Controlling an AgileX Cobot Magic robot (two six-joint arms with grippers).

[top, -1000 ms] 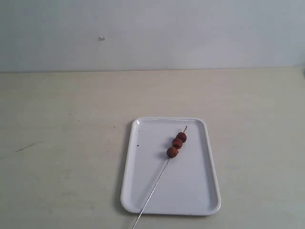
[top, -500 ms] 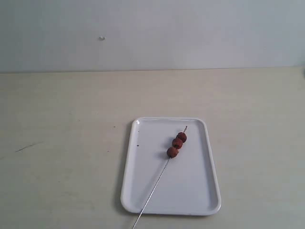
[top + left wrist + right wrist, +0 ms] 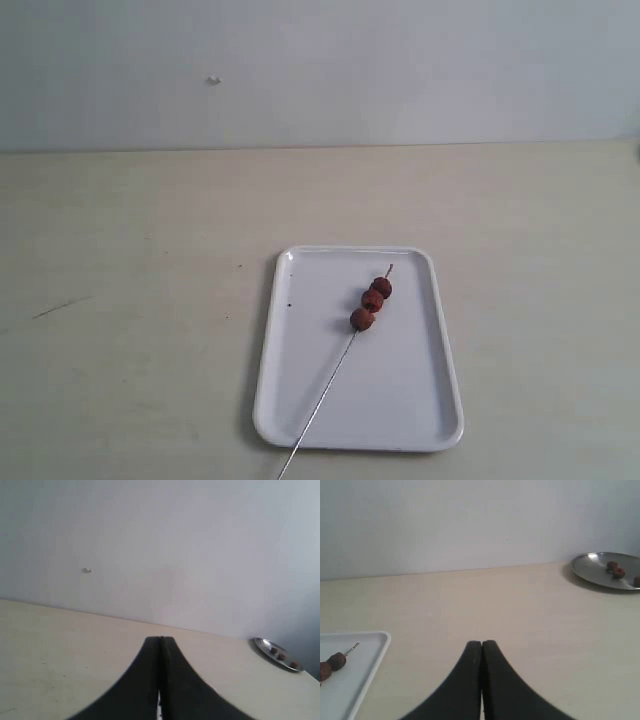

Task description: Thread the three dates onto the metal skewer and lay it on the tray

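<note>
The three dates (image 3: 371,302) sit in a row on the metal skewer (image 3: 325,392), which lies slantwise on the white tray (image 3: 400,420). The skewer's bare end sticks out over the tray's near rim. Neither arm shows in the exterior view. In the left wrist view my left gripper (image 3: 160,639) is shut with nothing between its fingers, held above the table. My right gripper (image 3: 482,643) is shut and empty too, to the right of the tray (image 3: 372,647); the right wrist view catches the tray's corner with the skewer tip and two dates (image 3: 331,664).
A round metal dish (image 3: 600,572) with a few loose dates stands far off to the right by the wall, also seen as the dish (image 3: 267,651) in the left wrist view. Bare beige table surrounds the tray. A pale wall runs behind.
</note>
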